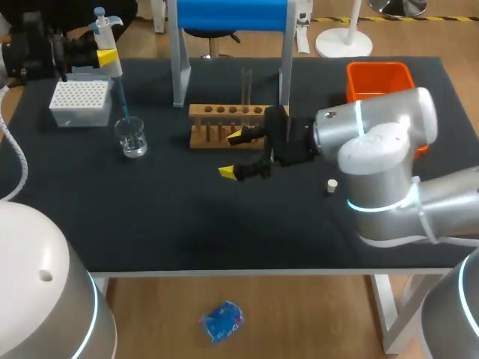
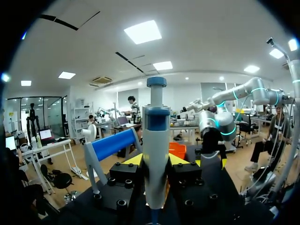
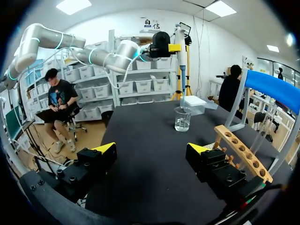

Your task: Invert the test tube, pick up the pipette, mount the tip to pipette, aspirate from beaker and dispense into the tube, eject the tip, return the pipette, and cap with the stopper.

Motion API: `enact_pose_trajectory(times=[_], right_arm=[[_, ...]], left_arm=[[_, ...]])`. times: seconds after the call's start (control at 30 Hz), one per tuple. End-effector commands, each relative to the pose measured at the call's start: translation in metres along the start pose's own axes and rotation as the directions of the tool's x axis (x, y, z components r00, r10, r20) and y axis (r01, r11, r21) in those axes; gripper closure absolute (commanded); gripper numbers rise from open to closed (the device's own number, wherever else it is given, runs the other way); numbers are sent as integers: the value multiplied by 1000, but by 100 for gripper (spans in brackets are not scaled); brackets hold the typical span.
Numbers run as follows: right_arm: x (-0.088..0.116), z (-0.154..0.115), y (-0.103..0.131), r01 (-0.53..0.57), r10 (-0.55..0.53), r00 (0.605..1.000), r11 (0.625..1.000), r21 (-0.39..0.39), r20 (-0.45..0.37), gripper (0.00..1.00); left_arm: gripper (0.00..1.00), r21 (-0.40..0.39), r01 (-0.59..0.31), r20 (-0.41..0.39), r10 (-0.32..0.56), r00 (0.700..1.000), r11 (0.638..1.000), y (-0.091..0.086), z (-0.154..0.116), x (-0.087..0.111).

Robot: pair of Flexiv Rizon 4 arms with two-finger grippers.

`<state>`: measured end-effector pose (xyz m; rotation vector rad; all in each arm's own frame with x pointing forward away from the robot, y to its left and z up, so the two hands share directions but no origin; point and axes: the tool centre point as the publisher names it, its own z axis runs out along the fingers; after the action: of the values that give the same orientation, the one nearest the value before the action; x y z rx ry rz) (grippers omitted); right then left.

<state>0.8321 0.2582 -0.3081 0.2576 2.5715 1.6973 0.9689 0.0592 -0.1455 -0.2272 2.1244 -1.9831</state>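
While left jaws clamp pipette [image 2: 156, 136], tip [image 1: 122, 105] sits at beaker [image 1: 132, 139] mouth.

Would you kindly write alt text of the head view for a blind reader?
The left gripper holds the pipette upright, its tip at the beaker. The right gripper, fingers open, sits beside the rack with a test tube; a stopper lies nearby.
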Motion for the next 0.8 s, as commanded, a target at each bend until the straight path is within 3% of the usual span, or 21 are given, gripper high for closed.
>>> enact_pose_trajectory(times=[0.03,0.5,0.8], right_arm=[[-4,45,-2,22,-23,999,1000,15,32,0],[-20,110,0,79,-82,996,994,74,39,0],[-25,135,5,97,-102,993,991,91,58,0]], left_arm=[[100,6,0,-10,0,1000,1000,2,-1,-1],[100,15,5,-19,-4,1000,1000,1,-3,0],[100,19,8,-28,-8,1000,1000,1,-2,1]])
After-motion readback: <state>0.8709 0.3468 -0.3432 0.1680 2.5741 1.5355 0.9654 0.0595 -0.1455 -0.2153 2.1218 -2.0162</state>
